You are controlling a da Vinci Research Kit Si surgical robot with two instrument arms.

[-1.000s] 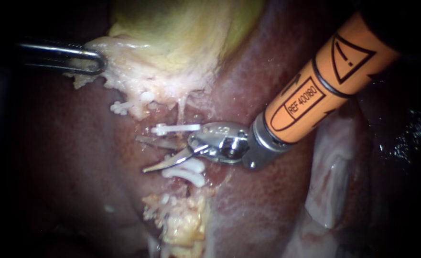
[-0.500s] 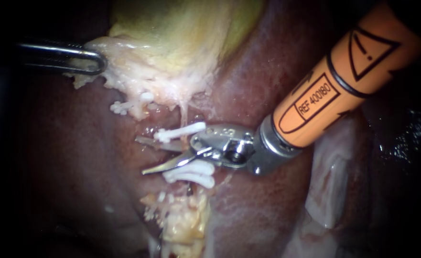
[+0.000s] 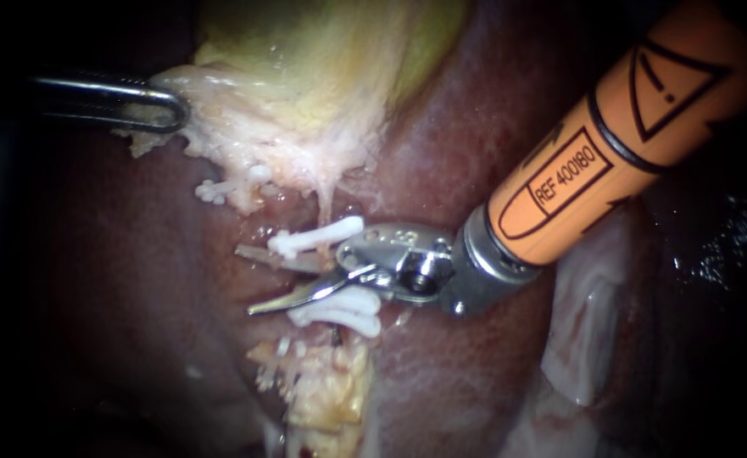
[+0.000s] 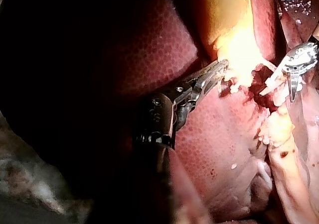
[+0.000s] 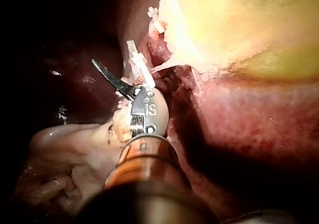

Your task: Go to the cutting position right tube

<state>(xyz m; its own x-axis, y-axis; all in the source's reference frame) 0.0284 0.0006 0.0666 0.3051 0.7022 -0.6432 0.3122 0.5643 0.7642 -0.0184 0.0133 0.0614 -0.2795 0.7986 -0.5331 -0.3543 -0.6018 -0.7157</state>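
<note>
Right instrument [image 3: 259,278] — orange shaft [image 3: 610,144], silver wrist [image 3: 403,259], left instrument [image 3: 170,108] dark, slender

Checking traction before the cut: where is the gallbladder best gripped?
The gallbladder at its pale frayed edge, coming from the endoscope view's left: that thin flap juts out over the liver, and the left instrument grips it there.

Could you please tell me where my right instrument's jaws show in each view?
Endoscope view: right instrument at centre, jaws open, a white clip just above them.
Left wrist view: right instrument ahead of the left instrument, white clip beside its jaws.
Right wrist view: right instrument, one blade showing, white clip beside it.
Shared landmark: the white clip.
</note>
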